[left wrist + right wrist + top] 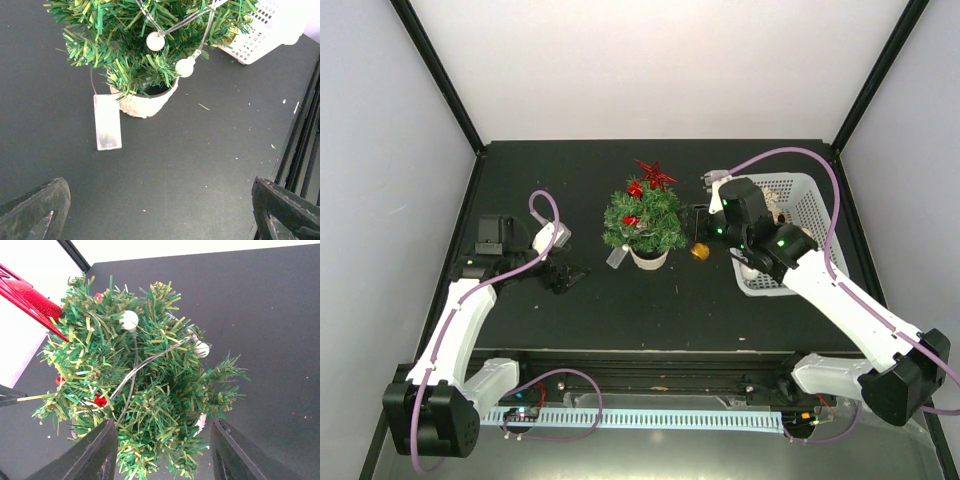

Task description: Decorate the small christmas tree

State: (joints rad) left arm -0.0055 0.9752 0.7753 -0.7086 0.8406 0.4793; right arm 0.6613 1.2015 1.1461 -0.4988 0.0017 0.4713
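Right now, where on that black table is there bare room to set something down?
Bare: the table strip in front of the small christmas tree, toward the near edge; also the back-left corner beyond the left gripper. Crowded: the gap between tree and white basket, filled by the right gripper and a gold ball.

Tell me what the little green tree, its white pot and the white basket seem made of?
The small bushy green tree looks like matte plastic: flat, strip-cut needles. Its little white pot has a rough, bumpy surface, perhaps plaster or textured plastic; hard to tell. The white mesh basket looks like smooth moulded plastic, with evenly spaced holes.
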